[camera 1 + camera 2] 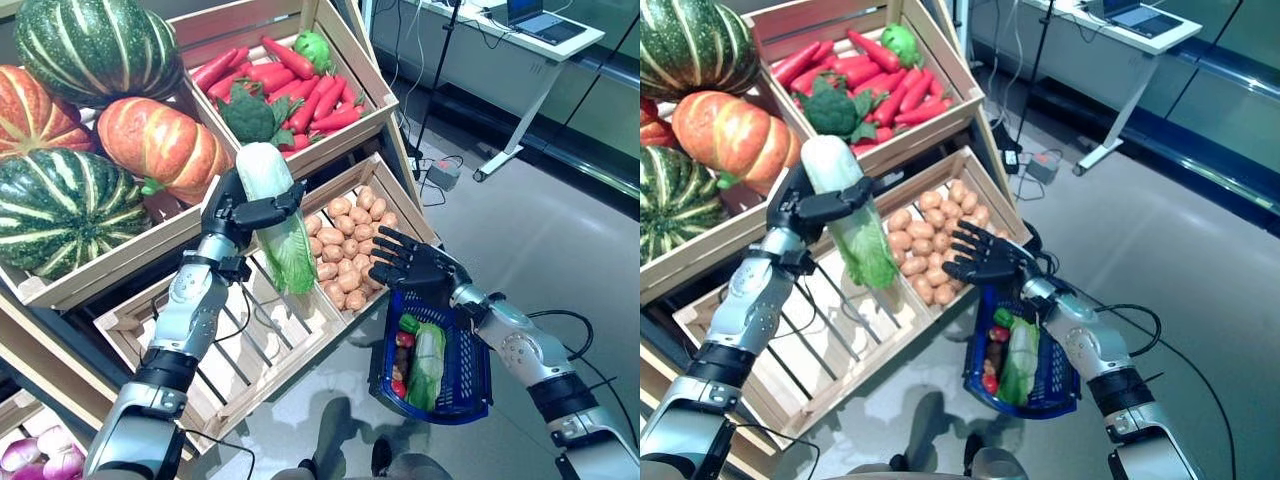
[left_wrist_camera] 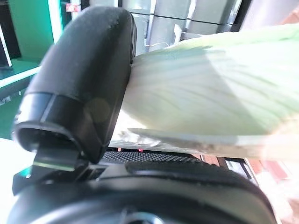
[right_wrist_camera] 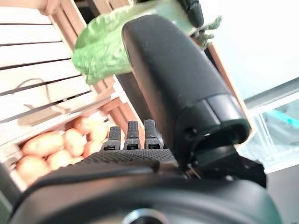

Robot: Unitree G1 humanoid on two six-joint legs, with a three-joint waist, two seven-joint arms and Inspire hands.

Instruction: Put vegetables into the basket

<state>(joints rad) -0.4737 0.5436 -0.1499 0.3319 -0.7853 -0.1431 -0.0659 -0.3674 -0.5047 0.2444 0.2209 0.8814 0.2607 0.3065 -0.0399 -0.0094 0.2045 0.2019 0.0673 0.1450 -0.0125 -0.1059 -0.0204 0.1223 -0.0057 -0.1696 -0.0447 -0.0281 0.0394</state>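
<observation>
My left hand [image 1: 235, 210] is shut on a napa cabbage [image 1: 278, 222], white at the stem and green at the leaf end, which hangs down over the lower crate. The left wrist view shows my thumb [image 2: 84, 88] pressed against its pale ribbed side [image 2: 210, 88]. The blue plastic basket [image 1: 470, 375] stands on the floor at the lower right. It holds a pale green cabbage [image 1: 427, 365] and small red and green vegetables [image 1: 403, 340]. My right hand [image 1: 415, 265] is open with straight fingers just above the basket's far rim, beside the potatoes [image 1: 345, 245].
A wooden stand [image 1: 330, 190] with stepped crates takes up the left and middle. The lower crate's slatted bottom [image 1: 250, 345] is bare under the cabbage. A white desk on legs [image 1: 520, 60] stands at the far right on the grey floor.
</observation>
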